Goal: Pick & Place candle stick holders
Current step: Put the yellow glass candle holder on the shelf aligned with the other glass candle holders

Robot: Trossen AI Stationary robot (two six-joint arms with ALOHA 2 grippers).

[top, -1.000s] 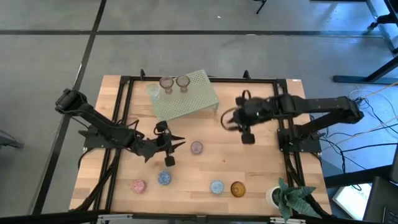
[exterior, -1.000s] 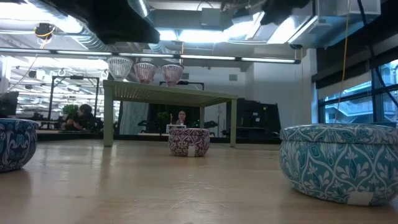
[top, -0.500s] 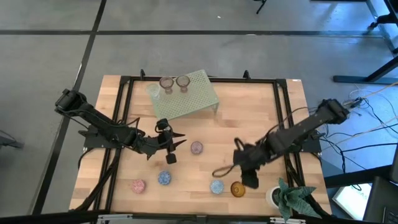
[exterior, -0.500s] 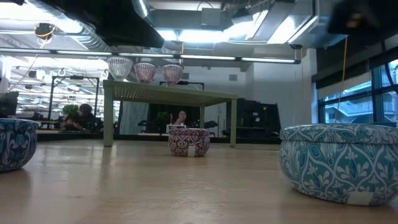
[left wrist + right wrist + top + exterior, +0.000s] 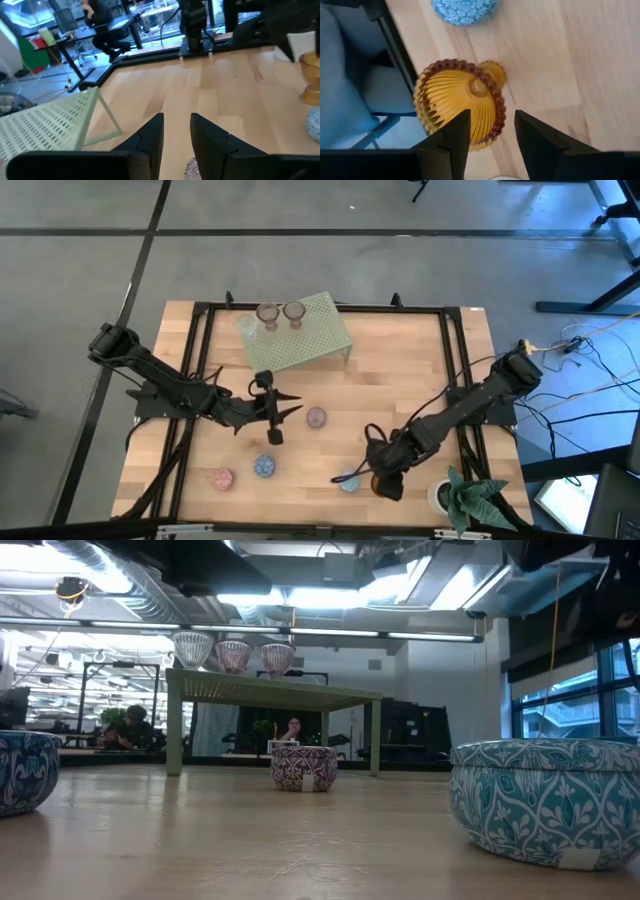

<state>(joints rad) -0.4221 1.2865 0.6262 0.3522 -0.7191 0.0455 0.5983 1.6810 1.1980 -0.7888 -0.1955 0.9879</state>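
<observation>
Several candle stick holders stand on the wooden table: a pink one (image 5: pixel 222 478), two blue ones (image 5: pixel 264 466) (image 5: pixel 348 480), a mauve one (image 5: pixel 316 417) and an amber ribbed one (image 5: pixel 460 102). Three more (image 5: pixel 268 313) stand on top of the pale green rack (image 5: pixel 298 335). My right gripper (image 5: pixel 492 132) hangs open over the amber holder (image 5: pixel 382 483), pointing down, its fingers beside the holder's beaded rim. My left gripper (image 5: pixel 175 131) is open and holds nothing, pointing level at the mauve holder (image 5: pixel 190 170) just ahead of it.
A white pot with a green plant (image 5: pixel 450 498) stands at the near right corner, close to my right gripper. A black frame (image 5: pixel 455 380) runs around the table top. Bare wood lies between the rack and the loose holders.
My right gripper has swung from beside the rack toward the table's near edge and come down over the amber holder, tipping from nearly level to pointing down. No holder has moved.
</observation>
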